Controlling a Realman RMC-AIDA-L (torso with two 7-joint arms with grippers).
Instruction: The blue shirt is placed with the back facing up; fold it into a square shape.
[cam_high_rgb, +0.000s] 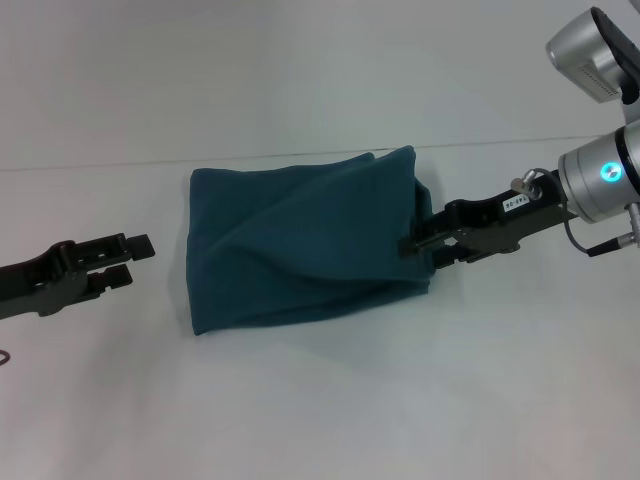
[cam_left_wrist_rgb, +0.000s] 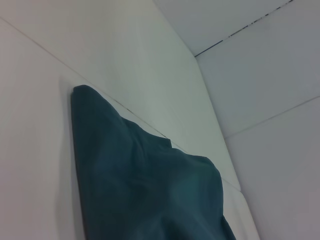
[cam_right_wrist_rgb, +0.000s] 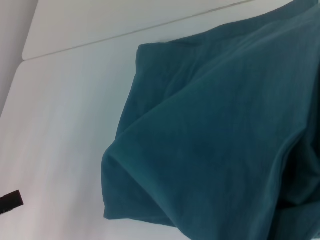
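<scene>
The blue shirt (cam_high_rgb: 300, 245) lies folded into a rough rectangle on the white table, with loose diagonal creases. My right gripper (cam_high_rgb: 422, 248) is at the shirt's right edge and is part open at the fabric there, and that edge stands slightly raised. My left gripper (cam_high_rgb: 135, 258) is open and empty, a short way to the left of the shirt's left edge and not touching it. The shirt also fills much of the right wrist view (cam_right_wrist_rgb: 215, 140) and shows in the left wrist view (cam_left_wrist_rgb: 145, 185).
The white table (cam_high_rgb: 320, 410) stretches around the shirt, and its far edge meets another white table top behind. A cable end (cam_high_rgb: 4, 356) shows at the far left.
</scene>
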